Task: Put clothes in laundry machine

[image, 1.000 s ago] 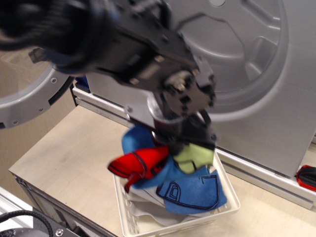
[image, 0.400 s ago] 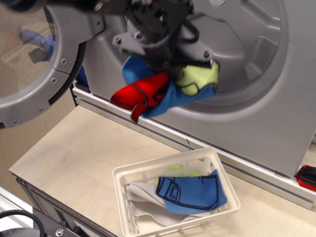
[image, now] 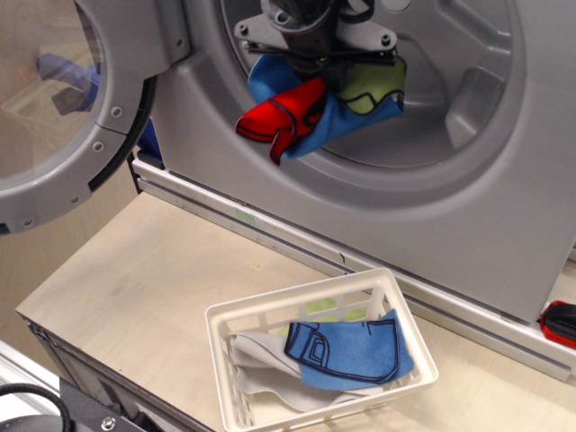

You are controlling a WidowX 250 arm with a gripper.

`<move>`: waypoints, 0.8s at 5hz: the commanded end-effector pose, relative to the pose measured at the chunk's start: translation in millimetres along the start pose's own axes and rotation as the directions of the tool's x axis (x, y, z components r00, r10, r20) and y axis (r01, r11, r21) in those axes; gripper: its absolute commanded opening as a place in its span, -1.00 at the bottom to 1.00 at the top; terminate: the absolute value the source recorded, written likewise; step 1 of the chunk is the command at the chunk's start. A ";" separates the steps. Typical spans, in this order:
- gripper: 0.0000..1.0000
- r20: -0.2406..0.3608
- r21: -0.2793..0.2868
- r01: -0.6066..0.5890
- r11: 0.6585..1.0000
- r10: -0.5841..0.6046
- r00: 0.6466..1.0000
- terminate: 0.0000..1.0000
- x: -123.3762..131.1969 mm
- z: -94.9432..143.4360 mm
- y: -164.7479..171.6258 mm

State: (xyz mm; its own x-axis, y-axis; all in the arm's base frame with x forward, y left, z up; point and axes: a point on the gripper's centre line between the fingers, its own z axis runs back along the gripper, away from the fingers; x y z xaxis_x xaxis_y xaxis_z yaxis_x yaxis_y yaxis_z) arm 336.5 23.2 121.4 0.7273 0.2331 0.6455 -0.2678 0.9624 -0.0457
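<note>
My gripper (image: 315, 56) is shut on a bunch of clothes: a red piece (image: 283, 117), a blue piece (image: 337, 121) and a lime green piece (image: 373, 85). It holds them up in the round drum opening of the silver-grey laundry machine (image: 486, 180). The machine's round windowed door (image: 63, 117) stands open at the left. More clothes lie below in the basket: a blue piece (image: 355, 351) on top of a pale grey piece (image: 261, 360).
A white slatted plastic basket (image: 225, 360) stands on the light wooden tabletop (image: 135, 288) in front of the machine. A red and black object (image: 560, 324) sits at the right edge. The table's front edge runs along the lower left.
My gripper rose from just above the basket with the red, blue and green pieces, moving up and back into the drum opening. The blue and grey pieces stayed in the basket.
</note>
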 end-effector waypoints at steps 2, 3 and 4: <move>-1.00 0.128 -0.054 -0.015 0.998 0.022 0.992 -1.00 24.6 -31.3 -11.2; -1.00 0.136 -0.057 -0.012 0.998 0.020 0.990 -1.00 28.3 -45.3 -12.4; 1.00 0.113 -0.025 -0.012 1.000 0.014 0.994 -1.00 27.9 -51.0 -12.0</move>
State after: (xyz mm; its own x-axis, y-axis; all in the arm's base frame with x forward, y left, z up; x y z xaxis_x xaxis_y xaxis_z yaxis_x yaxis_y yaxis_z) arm 389.5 25.1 86.2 0.6840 0.2380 0.6895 -0.2714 0.9604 -0.0622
